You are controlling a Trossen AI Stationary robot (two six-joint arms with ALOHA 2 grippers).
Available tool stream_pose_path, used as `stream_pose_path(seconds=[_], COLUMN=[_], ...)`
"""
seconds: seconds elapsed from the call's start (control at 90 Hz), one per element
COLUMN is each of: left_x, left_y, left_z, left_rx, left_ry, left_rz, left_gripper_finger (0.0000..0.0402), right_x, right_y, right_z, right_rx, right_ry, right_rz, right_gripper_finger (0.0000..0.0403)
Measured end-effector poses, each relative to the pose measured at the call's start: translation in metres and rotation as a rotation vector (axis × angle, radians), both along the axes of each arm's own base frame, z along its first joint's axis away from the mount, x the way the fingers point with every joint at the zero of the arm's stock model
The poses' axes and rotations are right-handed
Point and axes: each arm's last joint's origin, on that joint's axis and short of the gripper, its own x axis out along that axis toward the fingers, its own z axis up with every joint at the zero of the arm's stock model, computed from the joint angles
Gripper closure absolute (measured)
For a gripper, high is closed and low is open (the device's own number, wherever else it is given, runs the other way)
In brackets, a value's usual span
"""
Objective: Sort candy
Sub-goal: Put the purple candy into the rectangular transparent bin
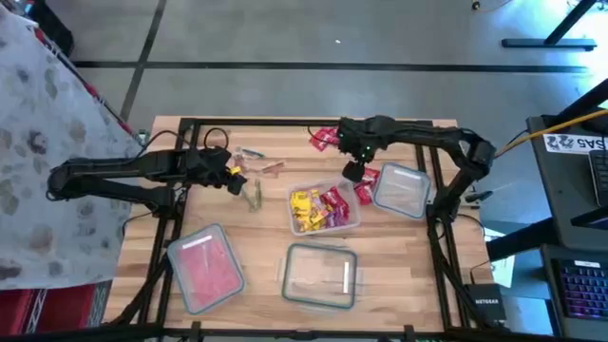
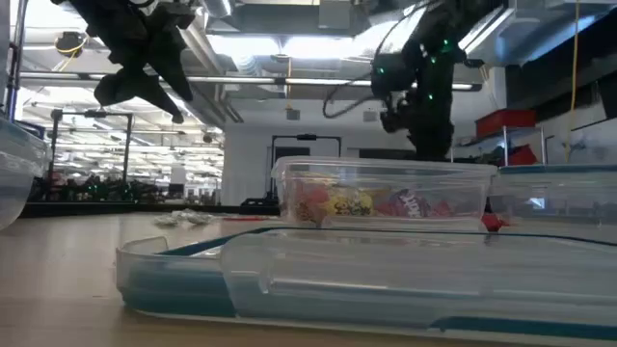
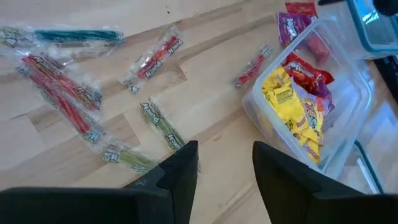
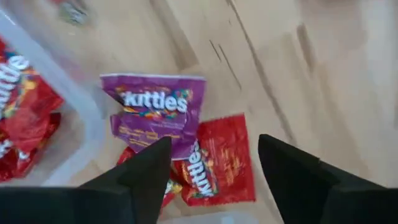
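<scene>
Held mixed yellow, red and purple candy (image 1: 318, 209) in middle container (image 1: 350, 224); more lay loose on table (image 1: 399, 285). Hovered open-jawed: left gripper (image 3: 225, 163), right gripper (image 4: 214, 163).

The light is even and rather bright, and it comes from above. In the low view, long ceiling lamps (image 2: 289, 43) glow almost white, so both arms look like dark shapes against them. The near container lid (image 2: 386, 280) is out of focus there and fills the foreground. On the wooden table (image 1: 266, 218) the shadows are soft and short. The right wrist view is blurred, but the purple candy packet (image 4: 158, 112) looks fairly sharp. The left wrist view is sharper, with small glare on the clear wrappers (image 3: 59, 93).
</scene>
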Motion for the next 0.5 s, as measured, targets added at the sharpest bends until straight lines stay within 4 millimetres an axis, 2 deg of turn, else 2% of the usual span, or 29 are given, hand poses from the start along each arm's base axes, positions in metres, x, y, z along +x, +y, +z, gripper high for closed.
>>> stream_pose_path(seconds=[0.1, 0.367, 0.5], left_x=[0.0, 0.0, 0.0], left_y=[0.0, 0.001, 0.0], left_z=[0.0, 0.0, 0.0], left_rx=[0.004, 0.012, 0.008], left_ry=[0.0, 0.002, 0.001], left_rz=[0.004, 0.011, 0.015], left_gripper_finger=[0.0265, 0.0265, 0.0265], right_x=[-0.001, 0.01, 0.012], right_y=[-0.003, -0.007, -0.007], right_z=[-0.018, -0.054, -0.062], right_rx=[0.094, 0.166, 0.201], right_ry=[0.024, 0.075, 0.086], right_rz=[-0.036, -0.08, -0.082], right_gripper_finger=[0.0189, 0.0212, 0.0251])
